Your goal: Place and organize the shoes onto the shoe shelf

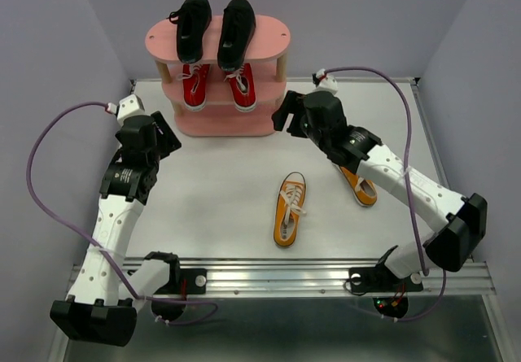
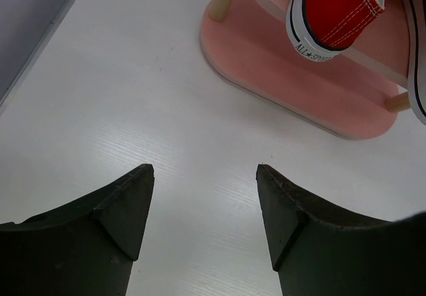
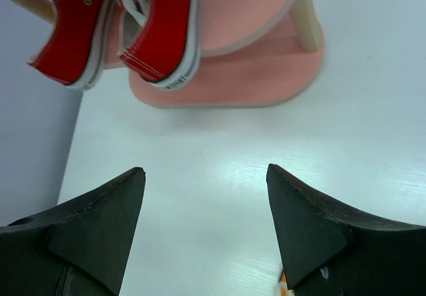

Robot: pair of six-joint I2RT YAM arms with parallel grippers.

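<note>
The pink shelf [image 1: 273,32] stands at 12 o'clock on the white desk [image 1: 220,191], close to the back wall. On its top board lie two black shoes, the left black shoe [image 1: 193,27] and the right black shoe [image 1: 236,32], side by side w/ toes hanging a bit over the front edge. On the middle board are the left red shoe [image 1: 194,85] and the right red shoe [image 1: 242,86], also side by side, white laces up.

Two orange shoes are on the desk, not on the shelf. The first orange shoe [image 1: 289,209] lies near the centre, approx. at 5 o'clock from the shelf, toe to about 12 o'clock. The second orange shoe [image 1: 364,189] is at 3 o'clock from the first one and is partly hidden under the right arm.

The left end effector [image 2: 205,169] is released: the black fingers stand wide apart, w/ only bare desk between them. It is at 8 o'clock from the shelf, near the foot of it but not touching. In the left wrist view a red heel shows above the bottom board.

The right end effector [image 3: 205,171] is released too, fingers spread, nothing in them. It is just at 4 o'clock from the shelf, apart from it. Both red heels are seen in the right wrist view.
</note>
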